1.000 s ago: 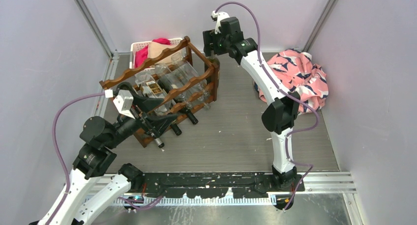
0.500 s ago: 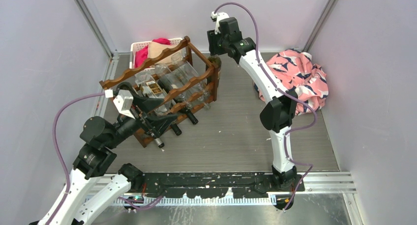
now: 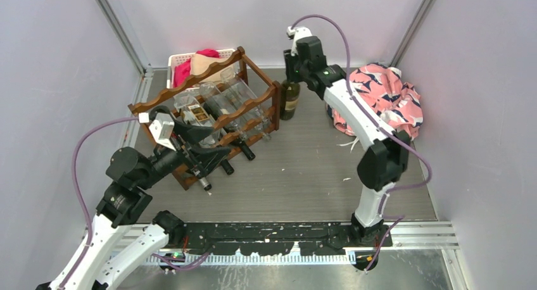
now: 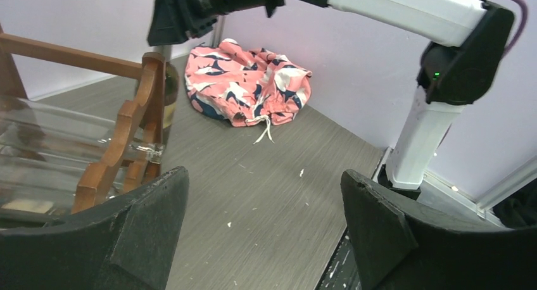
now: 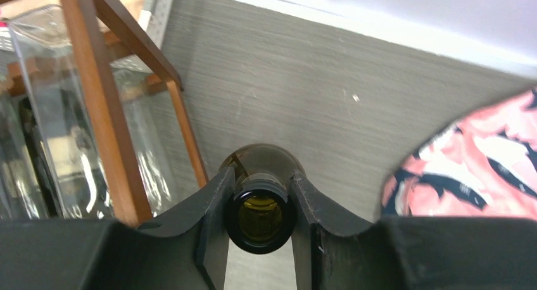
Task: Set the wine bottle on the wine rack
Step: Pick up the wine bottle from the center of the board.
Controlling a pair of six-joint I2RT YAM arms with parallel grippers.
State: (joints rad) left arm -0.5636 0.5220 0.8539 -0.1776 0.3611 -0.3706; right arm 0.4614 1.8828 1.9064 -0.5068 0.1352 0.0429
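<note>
The wine bottle [image 3: 290, 101] is dark green glass and stands upright just right of the wine rack's [image 3: 209, 106] far right post. My right gripper [image 3: 292, 71] comes down from above and is shut on its neck. In the right wrist view the two fingers [image 5: 218, 195] press either side of the open mouth of the bottle [image 5: 259, 221], with the rack's post [image 5: 95, 81] at left. My left gripper [image 3: 206, 142] hangs open at the rack's near front. The left wrist view shows its gripper [image 4: 263, 173] with only floor between the fingers, the rack [image 4: 126, 138] at left and the bottle [image 4: 169, 103] behind it.
The rack holds several bottles lying down: clear ones [image 3: 234, 103] and dark ones whose necks [image 3: 244, 151] stick out toward the front. A white basket [image 3: 180, 61] with red and tan cloth stands behind the rack. A pink patterned cloth [image 3: 380, 100] lies at the right wall.
My right gripper has shut on the bottle's neck and moved a little to the right with it, away from the rack's post. The left arm has barely shifted.
</note>
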